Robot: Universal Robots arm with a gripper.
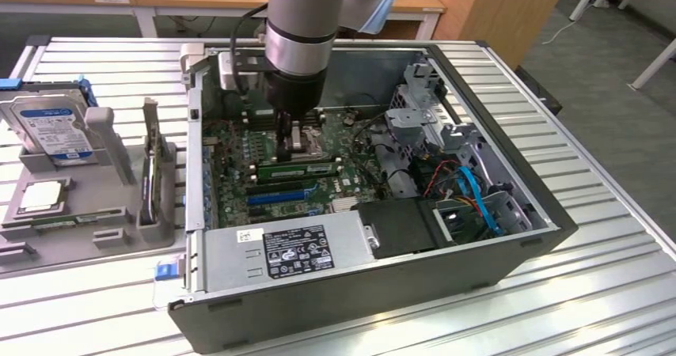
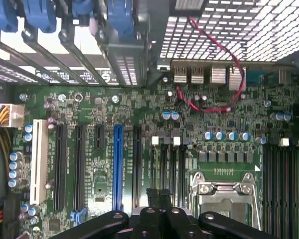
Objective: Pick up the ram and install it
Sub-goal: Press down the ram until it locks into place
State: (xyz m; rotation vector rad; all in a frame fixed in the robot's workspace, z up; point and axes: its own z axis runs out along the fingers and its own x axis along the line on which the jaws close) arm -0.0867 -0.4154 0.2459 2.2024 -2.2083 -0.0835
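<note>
arm is down inside the open computer case [image 1: 528, 237], which sits on the slatted metal counter [image 1: 613, 308]. claw [image 1: 301, 130] hangs low over the motherboard [image 1: 264, 146], just by the processor socket [image 2: 228, 191]. in the wrist view the fingertips [image 2: 159, 195] are pressed together with nothing visible between them; no green edge shows at the tips.

the ram [image 1: 299, 167]: a long green stick lies across the board in the exterior view, just in front of the claw and beside the socket. it appears to sit in a slot, level with the neighbouring slots, but whether it is fully seated or only resting there cannot be told from this angle. the claw does not look to be touching it.

beside the case, on the exterior view's left, a grey fixture tray [image 1: 63, 237] carries the hard drive [image 1: 53, 126] and the square silver processor chip [image 1: 40, 196]. a thin stick [image 1: 157, 174] stands on edge in a holder there; what it is cannot be told.

judgement: the pick-up is behind us and the work is at the install step, with the closed claw placed as a pusher rather than a holder. any further move here calls for pressure straight down on the stick's top edge, even along its length, and clear of the socket lever and the small capacitors nearby.
</note>
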